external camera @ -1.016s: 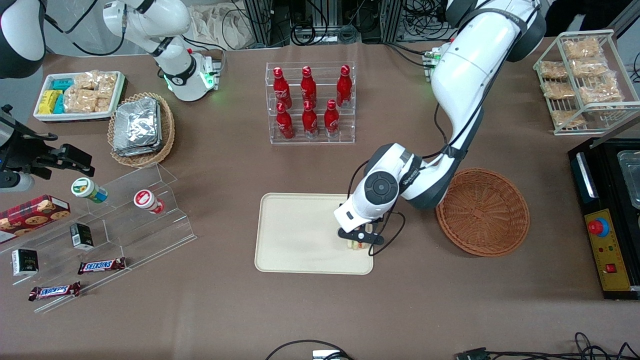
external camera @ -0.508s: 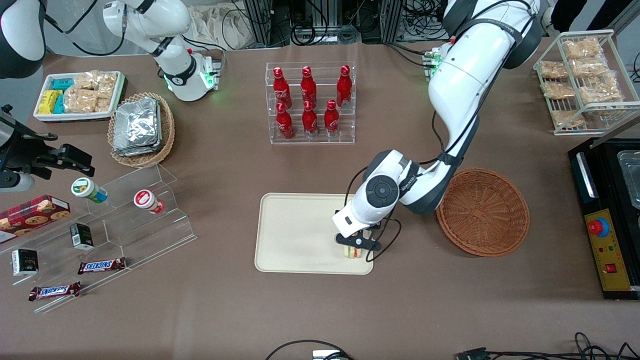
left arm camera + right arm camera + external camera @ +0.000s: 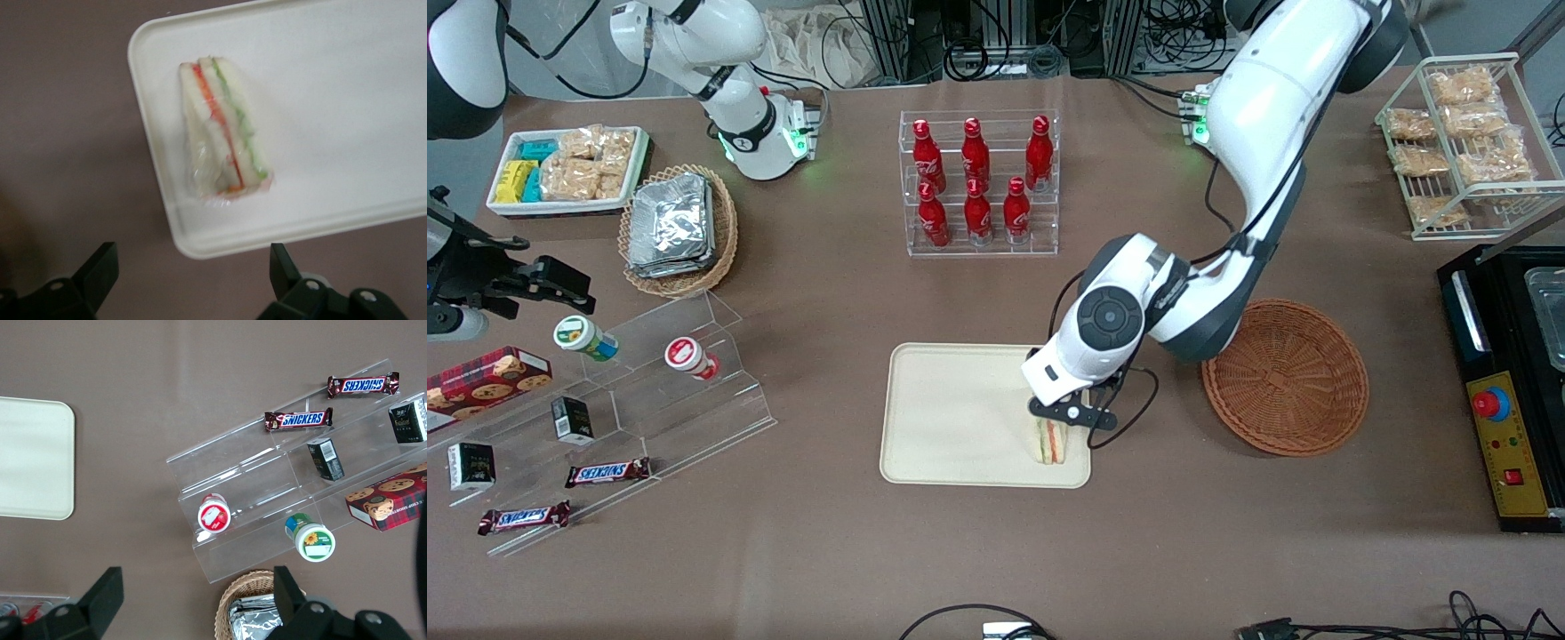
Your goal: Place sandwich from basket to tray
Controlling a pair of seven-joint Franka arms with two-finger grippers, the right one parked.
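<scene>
The sandwich (image 3: 1050, 442) lies on the cream tray (image 3: 951, 418), in the tray's corner nearest the front camera and the wicker basket. In the left wrist view the wrapped sandwich (image 3: 223, 130) shows its orange, red and green layers, lying on the tray (image 3: 333, 100) apart from the fingers. My left gripper (image 3: 1069, 411) hangs above the tray's edge, just above the sandwich; it is open and empty (image 3: 190, 273). The reddish-brown basket (image 3: 1286, 376) stands beside the tray, toward the working arm's end, with nothing in it.
A clear rack of red bottles (image 3: 978, 182) stands farther from the front camera than the tray. A clear stepped shelf with snacks (image 3: 605, 391) and a tan oval basket of foil packs (image 3: 679, 228) lie toward the parked arm's end. A wire rack of snack bags (image 3: 1463, 142) and a black box (image 3: 1507, 382) sit at the working arm's end.
The gripper has let go of the sandwich and risen off it almost straight up. The sandwich stays on the tray and now shows below the fingers.
</scene>
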